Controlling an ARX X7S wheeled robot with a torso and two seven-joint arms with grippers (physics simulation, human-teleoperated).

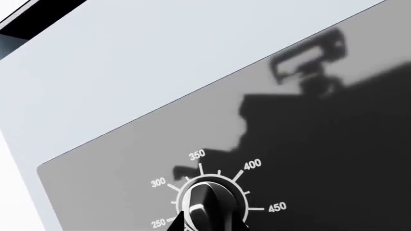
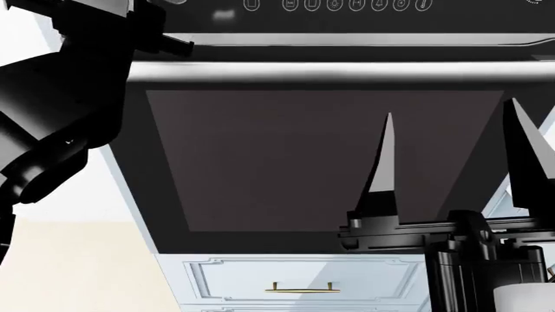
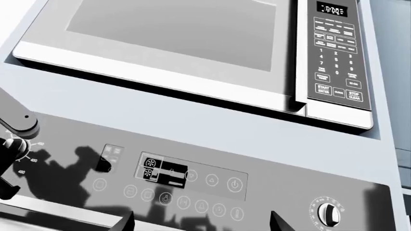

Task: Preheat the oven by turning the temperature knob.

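Black glass on the oven [image 2: 321,156] door, filling the middle of the head view, straight ahead of the robot. Carries a long silver bar handle [image 2: 347,70] across the top and, above that, a dark control strip [image 2: 347,5] with small white icons. Sits above a pale drawer [image 2: 303,276] with a thin brass pull [image 2: 302,287], and below a microwave [image 3: 192,43], as seen from the right wrist.

At the strip's left end, the temperature knob [image 1: 209,204]: black, ringed by white ticks reading 250, 300, 350, 400 and 450, close up in the left wrist view. Left end effector [image 3: 7,161] right up at that knob, mostly cut off by the frame edge; cannot tell whether clenched on it or released. Casts a shadow across the panel.

Right end effector [image 2: 455,162] released, with two tapered fingers [image 2: 386,162] spread well apart and pointing up, in front of the door's right half, grasping nothing. Second dial [image 3: 328,212] at the strip's right end, untouched.
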